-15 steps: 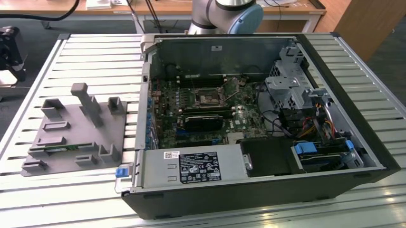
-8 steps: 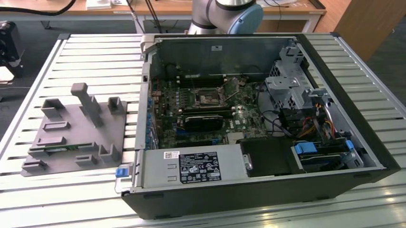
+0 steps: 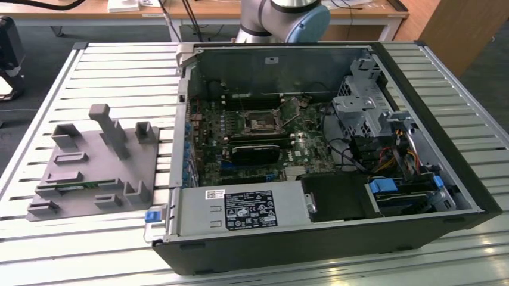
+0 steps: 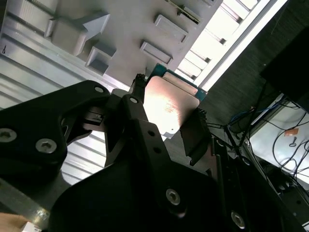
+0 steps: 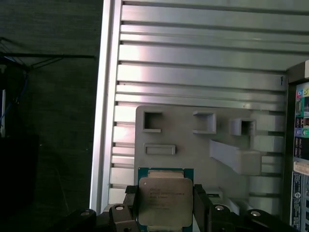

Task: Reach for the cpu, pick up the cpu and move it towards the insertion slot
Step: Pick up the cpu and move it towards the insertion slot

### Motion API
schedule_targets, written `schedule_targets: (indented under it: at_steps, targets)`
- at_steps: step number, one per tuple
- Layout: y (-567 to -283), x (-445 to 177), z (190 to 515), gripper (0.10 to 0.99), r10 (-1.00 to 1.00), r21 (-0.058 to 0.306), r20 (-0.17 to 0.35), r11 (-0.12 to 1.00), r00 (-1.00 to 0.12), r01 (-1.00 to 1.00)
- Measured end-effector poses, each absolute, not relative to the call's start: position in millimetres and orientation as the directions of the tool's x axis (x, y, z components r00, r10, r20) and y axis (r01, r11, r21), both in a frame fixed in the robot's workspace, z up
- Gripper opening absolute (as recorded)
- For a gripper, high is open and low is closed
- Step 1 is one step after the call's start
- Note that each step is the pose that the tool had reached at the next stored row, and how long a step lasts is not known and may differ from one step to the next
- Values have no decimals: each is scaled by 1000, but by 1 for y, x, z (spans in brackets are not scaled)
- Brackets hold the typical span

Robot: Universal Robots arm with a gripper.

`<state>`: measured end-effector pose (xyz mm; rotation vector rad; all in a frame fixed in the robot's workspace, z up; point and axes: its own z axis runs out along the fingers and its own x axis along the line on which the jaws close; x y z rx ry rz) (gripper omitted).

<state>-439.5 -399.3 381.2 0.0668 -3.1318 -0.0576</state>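
my claw [image 5: 165,193] is clamped on the cpu [image 5: 164,205] by two opposite edges, over the grey holder [image 5: 193,145] on the slatted surface [image 5: 193,72]; the slot [image 3: 263,123] lies inside the open case [image 3: 318,253].

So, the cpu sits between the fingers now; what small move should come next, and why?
Probably carry the cpu across toward the insertion slot. The fingers clamp its two edges with the grey fixture behind it, so it seems held, and the slot lies inside the computer case.
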Motion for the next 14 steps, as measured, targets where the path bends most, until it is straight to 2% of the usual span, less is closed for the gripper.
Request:
schedule_targets:
  at_steps: [14]
  targets:
    - [-399,-420,389,545,-43,37,8,998,-999,-42]
